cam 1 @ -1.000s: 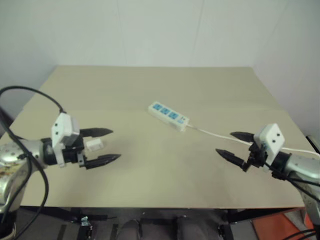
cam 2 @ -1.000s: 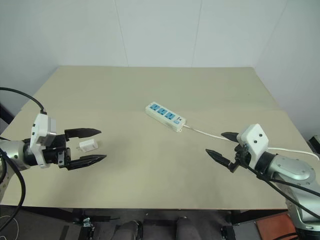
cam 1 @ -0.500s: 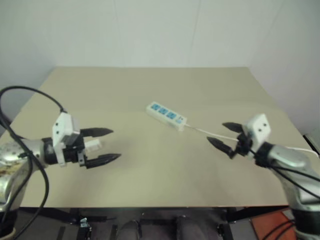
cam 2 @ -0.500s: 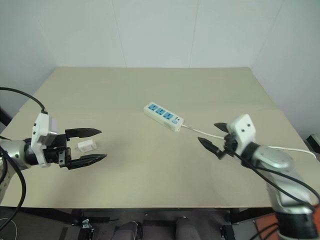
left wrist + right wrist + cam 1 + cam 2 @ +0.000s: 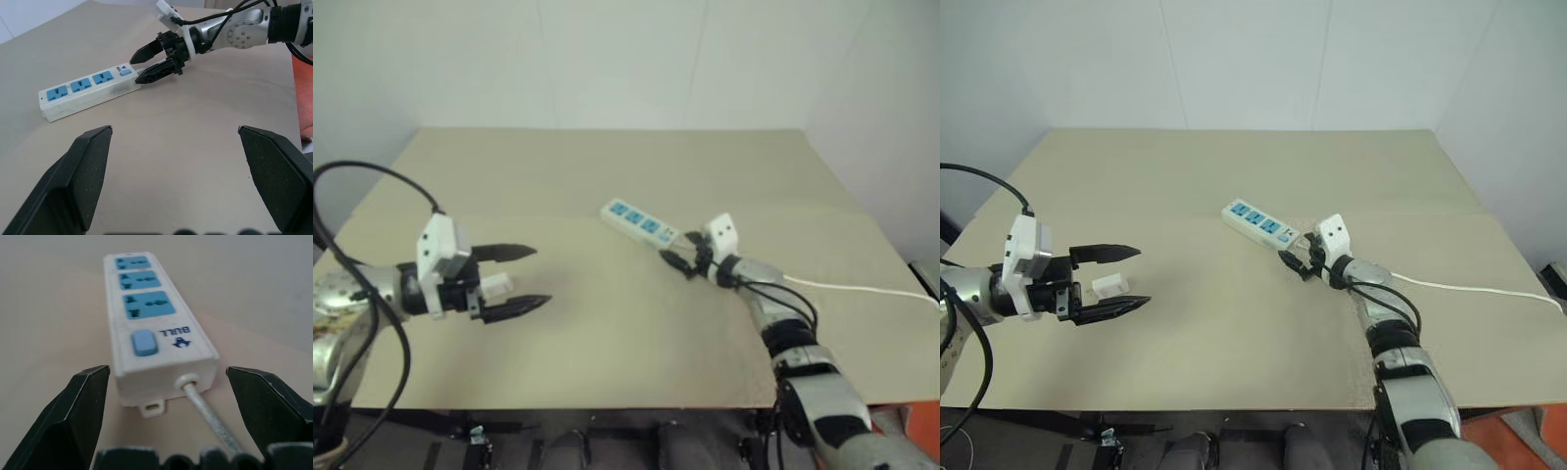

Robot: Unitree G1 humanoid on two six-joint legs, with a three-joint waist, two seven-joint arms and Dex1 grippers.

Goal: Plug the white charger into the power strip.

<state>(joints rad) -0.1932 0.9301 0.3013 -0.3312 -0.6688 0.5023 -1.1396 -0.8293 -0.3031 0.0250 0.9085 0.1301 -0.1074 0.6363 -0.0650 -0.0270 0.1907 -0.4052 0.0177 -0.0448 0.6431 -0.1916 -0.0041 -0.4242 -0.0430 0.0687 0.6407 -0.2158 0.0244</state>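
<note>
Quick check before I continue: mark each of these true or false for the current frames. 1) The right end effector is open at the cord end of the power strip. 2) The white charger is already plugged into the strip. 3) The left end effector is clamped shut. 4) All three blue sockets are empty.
1) True: the right end effector stands open, its fingers on either side of the cord end of the power strip.
2) False: the white charger lies on the table, between the fingers of the left end effector, far from the strip.
3) False: it is wide open, not gripping the charger.
4) True: nothing sits in any blue socket.
</note>
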